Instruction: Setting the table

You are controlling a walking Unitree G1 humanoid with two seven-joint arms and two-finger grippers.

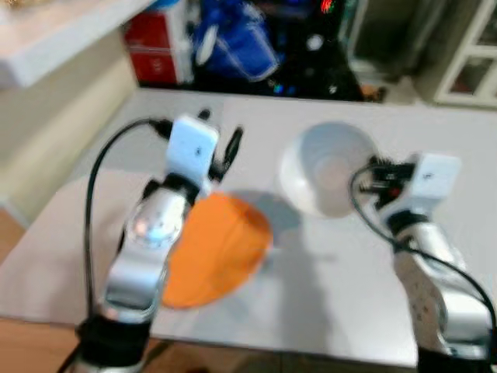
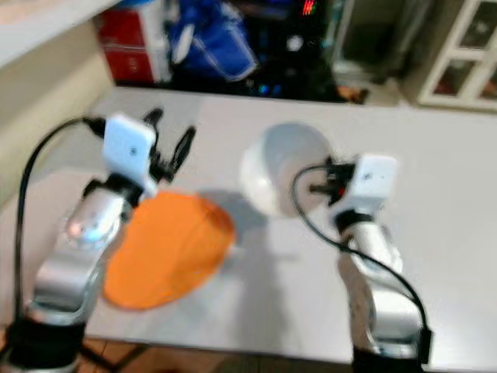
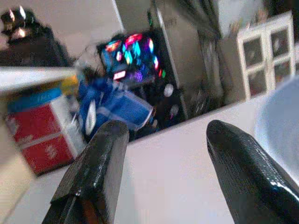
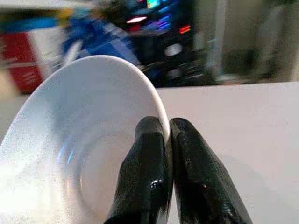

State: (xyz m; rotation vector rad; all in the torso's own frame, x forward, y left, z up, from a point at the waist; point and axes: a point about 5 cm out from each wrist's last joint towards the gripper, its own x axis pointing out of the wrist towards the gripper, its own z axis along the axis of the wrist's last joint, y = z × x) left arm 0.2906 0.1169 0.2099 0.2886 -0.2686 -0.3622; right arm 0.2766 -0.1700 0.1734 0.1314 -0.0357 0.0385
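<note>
Tool [image 4: 167,128] pinching glossy white bowl [image 4: 70,140], round orange mat [image 1: 213,249]

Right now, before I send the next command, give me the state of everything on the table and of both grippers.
White bowl: tilted, lifted by its rim, empty.
Orange plate: flat on the table, empty, partly under the left arm.
Right gripper: shut on the white bowl's rim, one finger inside, one outside.
Left gripper: open, holding nothing, above the table past the orange plate.
</note>
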